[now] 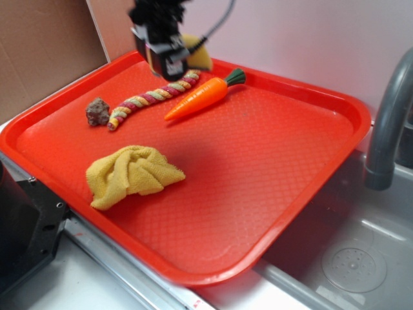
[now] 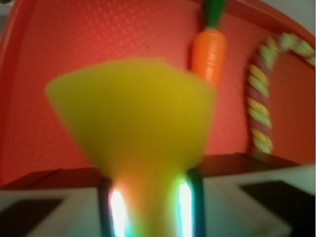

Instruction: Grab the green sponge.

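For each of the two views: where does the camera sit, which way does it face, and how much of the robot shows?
Exterior: off the tray's near corner by the sink, looking down and across; shows the hand at the far rim.
Wrist: on the hand, looking past its fingers at the held green sponge.
Shared: sponge, carrot, rope toy, tray.

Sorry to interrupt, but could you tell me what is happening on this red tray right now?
The robot's claw is shut on the green sponge, pinching its narrow end at the far edge of the red tray. The toy carrot, braided rope, small rock and yellow cloth lie untouched on the tray.
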Controlling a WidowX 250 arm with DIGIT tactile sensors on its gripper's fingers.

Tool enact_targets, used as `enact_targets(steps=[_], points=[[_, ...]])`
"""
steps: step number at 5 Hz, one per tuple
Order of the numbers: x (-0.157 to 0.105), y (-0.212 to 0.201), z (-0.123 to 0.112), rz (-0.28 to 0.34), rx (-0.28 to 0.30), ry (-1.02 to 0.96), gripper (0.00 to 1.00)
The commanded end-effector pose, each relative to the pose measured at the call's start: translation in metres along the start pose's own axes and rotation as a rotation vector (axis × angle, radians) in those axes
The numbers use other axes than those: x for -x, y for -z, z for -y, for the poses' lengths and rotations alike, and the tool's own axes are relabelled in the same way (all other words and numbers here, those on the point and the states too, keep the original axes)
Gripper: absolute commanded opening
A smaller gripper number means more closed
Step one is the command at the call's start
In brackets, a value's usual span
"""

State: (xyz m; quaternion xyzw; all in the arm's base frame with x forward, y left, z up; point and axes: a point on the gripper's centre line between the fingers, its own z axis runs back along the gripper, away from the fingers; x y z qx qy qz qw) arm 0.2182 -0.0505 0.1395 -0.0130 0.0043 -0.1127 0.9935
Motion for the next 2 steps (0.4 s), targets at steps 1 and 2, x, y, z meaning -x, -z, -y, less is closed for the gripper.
enact_targets(steps=[1, 2], points=[[0.0467, -0.0275, 0.0165, 0.100, -0.086, -0.116, 0.00], [0.0451, -0.0191, 0.0235, 0.081, -0.081, -0.097, 0.00]])
